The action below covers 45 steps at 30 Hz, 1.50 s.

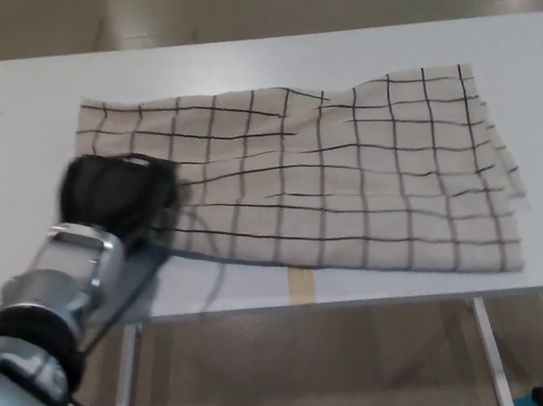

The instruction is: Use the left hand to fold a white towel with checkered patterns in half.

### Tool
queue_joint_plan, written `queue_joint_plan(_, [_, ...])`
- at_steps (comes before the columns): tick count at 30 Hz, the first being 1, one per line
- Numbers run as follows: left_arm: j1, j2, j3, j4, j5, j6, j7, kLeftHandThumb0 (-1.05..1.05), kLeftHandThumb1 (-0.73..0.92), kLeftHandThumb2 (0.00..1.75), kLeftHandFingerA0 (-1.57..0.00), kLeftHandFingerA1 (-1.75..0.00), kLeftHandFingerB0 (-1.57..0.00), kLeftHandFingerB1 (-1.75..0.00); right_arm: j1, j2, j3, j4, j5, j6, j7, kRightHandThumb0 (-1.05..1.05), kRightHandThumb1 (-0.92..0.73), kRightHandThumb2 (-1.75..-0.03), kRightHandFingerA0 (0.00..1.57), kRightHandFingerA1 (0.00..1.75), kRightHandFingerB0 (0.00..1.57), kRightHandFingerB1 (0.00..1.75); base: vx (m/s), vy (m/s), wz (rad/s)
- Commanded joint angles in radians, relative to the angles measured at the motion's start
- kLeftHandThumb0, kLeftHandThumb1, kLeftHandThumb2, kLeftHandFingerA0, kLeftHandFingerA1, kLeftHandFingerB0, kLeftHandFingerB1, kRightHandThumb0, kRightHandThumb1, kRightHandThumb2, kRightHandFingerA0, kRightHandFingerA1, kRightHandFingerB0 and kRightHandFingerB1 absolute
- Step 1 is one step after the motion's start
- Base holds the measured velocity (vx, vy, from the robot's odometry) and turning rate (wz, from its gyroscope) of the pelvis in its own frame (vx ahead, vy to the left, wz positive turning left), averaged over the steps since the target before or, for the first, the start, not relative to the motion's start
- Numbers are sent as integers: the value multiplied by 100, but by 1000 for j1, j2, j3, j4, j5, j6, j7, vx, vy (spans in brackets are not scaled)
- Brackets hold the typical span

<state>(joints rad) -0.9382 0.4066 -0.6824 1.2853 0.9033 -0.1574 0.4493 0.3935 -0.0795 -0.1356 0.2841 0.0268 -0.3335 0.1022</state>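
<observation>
Head view of the fold's grasp stage. The white checkered towel (319, 182) lies folded flat across the middle of the white worktop (19, 106), its long axis running from 9 o'clock to 3 o'clock and its near edge close to the worktop's front rim. Another layer shows beneath at the right edge, and one side can still be lifted and carried over the other; the slight ripples near 12 o'clock suggest soft, limp cloth that will drape rather than hold a crease.

The left robot hand (115, 195) is at the towel's near-left corner, at about 8 o'clock of the cloth, the natural starting point for a fold toward 3 o'clock. The forearm (66, 280) enters from 7 o'clock, rising obliquely over the worktop's front edge, with the hand's back turned toward the camera. Motion blur and this orientation hide the fingers: whether they are spread, pressed together, or pinching the corner cannot be told. The cloth beside the hand appears slightly raised and shadowed, which fits the hand's contact with it. The right robot hand is not in view.
</observation>
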Motion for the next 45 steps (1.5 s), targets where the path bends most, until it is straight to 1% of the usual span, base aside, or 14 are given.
queue_joint_plan(1, [-12,80,126,2,-114,-49,33,-19,67,55,-73,-175,-51,-175,-9,-8,-2,33,7,-17,6,-30,-64,-59,43,53,56,47,0,0,0])
queue_joint_plan(4, [-20,111,194,-8,-143,-69,37,-17,70,56,-73,-175,-53,-174,11,-5,5,21,-5,-14,-3,-30,-64,-59,44,54,56,48,0,0,0])
queue_joint_plan(5, [-28,123,202,-11,-145,-77,32,-31,51,79,-108,-143,-85,-130,9,-6,6,23,-5,-13,-2,-30,-64,-59,45,54,56,48,0,0,0])
queue_joint_plan(13, [-70,192,197,-36,-101,-114,35,-33,50,79,-110,-143,-88,-131,13,-5,8,20,-15,-5,-13,-30,-64,-59,48,55,57,48,0,0,0])
queue_joint_plan(28, [-149,140,103,-87,-46,-117,71,-32,47,78,-110,-142,-89,-130,47,-22,4,0,-13,-24,1,-32,-65,-59,48,55,57,48,0,0,0])
queue_joint_plan(29, [-154,130,99,-93,-44,-122,81,-26,59,55,-76,-175,-87,-132,47,-23,4,-7,-13,-21,0,-32,-65,-59,48,54,58,48,0,0,0])
queue_joint_plan(30, [-156,119,91,-106,-36,-124,94,-29,57,53,-77,-175,-83,-145,49,-24,5,-16,-12,-14,1,-32,-65,-59,48,54,58,48,0,0,0])
queue_joint_plan(31, [-157,115,85,-114,-30,-122,100,-29,57,53,-77,-175,-83,-145,51,-25,5,-22,-9,-10,3,-32,-65,-59,48,54,58,48,0,0,0])
queue_joint_plan(33, [-172,103,50,-146,10,-136,155,-27,61,54,-76,-175,-58,-175,44,-24,8,-27,-8,-6,2,-33,-64,-59,48,54,58,48,0,0,0])
queue_joint_plan(38, [-185,94,21,-164,23,-147,174,-26,61,53,-77,-175,-57,-175,37,-24,7,-20,-6,-14,6,-33,-64,-59,48,54,58,48,0,0,0])
queue_joint_plan(39, [-199,70,-10,-194,47,-171,172,-27,58,57,-82,-175,-97,-106,36,-18,4,-8,5,-32,10,-32,-64,-59,48,55,58,48,0,0,0])
queue_joint_plan(40, [-211,50,-34,-216,66,-189,173,-29,53,57,-85,-172,-95,-55,34,-13,2,-1,10,-40,10,-32,-64,-60,48,55,59,48,0,0,0])
queue_joint_plan(44, [-221,36,-55,-230,77,-199,178,-29,53,57,-85,-172,-95,-55,30,-10,2,2,11,-41,7,-32,-64,-60,48,55,59,48,0,0,0])
queue_joint_plan(45, [-231,16,-70,-245,84,-207,170,-34,46,58,-91,-163,-87,-55,32,-11,-1,3,14,-45,10,-32,-64,-60,48,55,60,48,0,0,0])
